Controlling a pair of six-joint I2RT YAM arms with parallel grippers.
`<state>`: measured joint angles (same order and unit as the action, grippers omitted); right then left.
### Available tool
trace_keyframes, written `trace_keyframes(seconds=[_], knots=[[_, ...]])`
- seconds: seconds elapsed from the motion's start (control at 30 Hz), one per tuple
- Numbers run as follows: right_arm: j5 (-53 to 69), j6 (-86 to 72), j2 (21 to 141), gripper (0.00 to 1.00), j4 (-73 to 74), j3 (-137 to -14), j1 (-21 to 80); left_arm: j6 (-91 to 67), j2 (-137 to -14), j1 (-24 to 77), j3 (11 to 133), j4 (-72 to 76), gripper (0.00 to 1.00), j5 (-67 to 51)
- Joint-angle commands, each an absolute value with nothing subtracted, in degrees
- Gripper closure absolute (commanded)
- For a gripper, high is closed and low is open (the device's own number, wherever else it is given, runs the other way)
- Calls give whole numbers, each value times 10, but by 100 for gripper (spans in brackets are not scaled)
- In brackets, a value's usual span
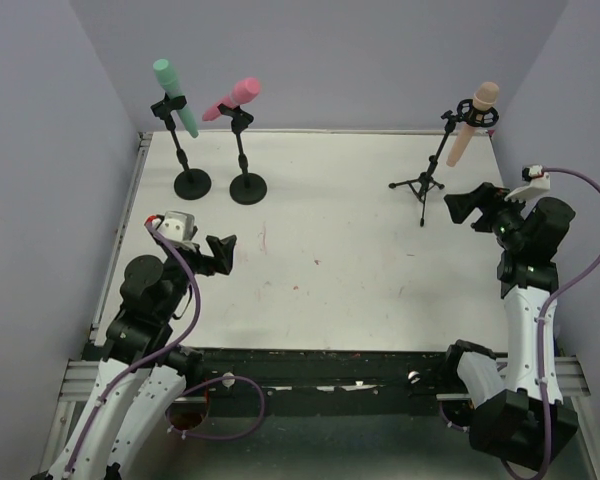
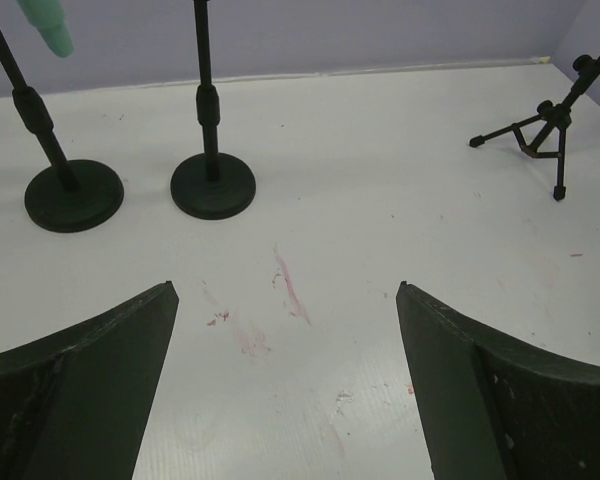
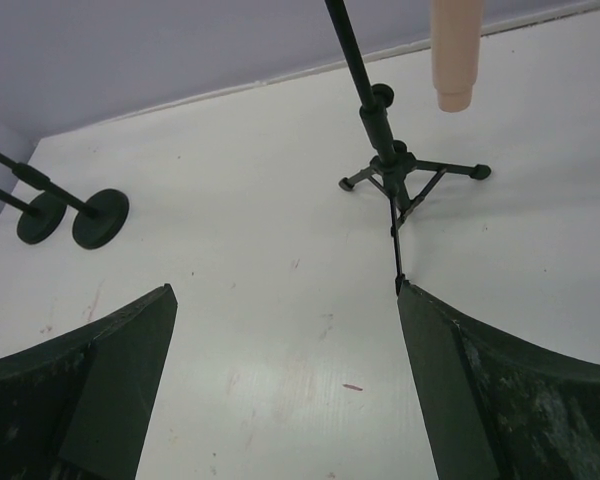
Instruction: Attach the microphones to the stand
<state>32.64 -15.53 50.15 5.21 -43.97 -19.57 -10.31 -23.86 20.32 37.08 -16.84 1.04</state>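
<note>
At the far right of the white table (image 1: 330, 270), close to the back wall, the tripod stand (image 1: 425, 183), three legs spread on the surface, pole leaning up to the right. In the ring clip at the top of the tripod stand, the peach-tan microphone (image 1: 473, 122), rounded head up, narrow tail slanting down beside the pole and hanging free above the legs.

Well to the left of the tripod stand, along the same back edge, the inner round-base stand (image 1: 248, 188). In its clip, the pink microphone (image 1: 232, 98), tilted, head raised toward the tripod stand, tail lower and pointing away from it. Just beyond, farthest from the tripod stand, the outer round-base stand (image 1: 192, 183), base just apart from its neighbour's. In its clip, the teal-green microphone (image 1: 174, 95), steeply tilted, head up and away, tail angled down toward the tripod stand's side.

Just in front of the tripod stand and slightly to its right, the right gripper (image 1: 465, 203), raised off the table, fingers spread wide, nothing between them. In the wrist view, the tip of one tripod leg right at the edge of one finger; contact impossible to judge.

Well left of the tripod stand and nearer the arm bases, the left gripper (image 1: 226, 253), likewise parted wide and empty, above bare table marked with faint reddish smudges (image 2: 292, 295)
</note>
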Motion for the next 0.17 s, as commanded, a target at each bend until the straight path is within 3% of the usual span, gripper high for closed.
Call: trace_keyframes(seconds=[0.0,0.13], knots=[[317,-149,497,0,59,-444,-196,-96,-231,200,366,-160,2,16],[324,-144,496,0,60,-442,-196,-96,-230,200,365,-161,2,12]])
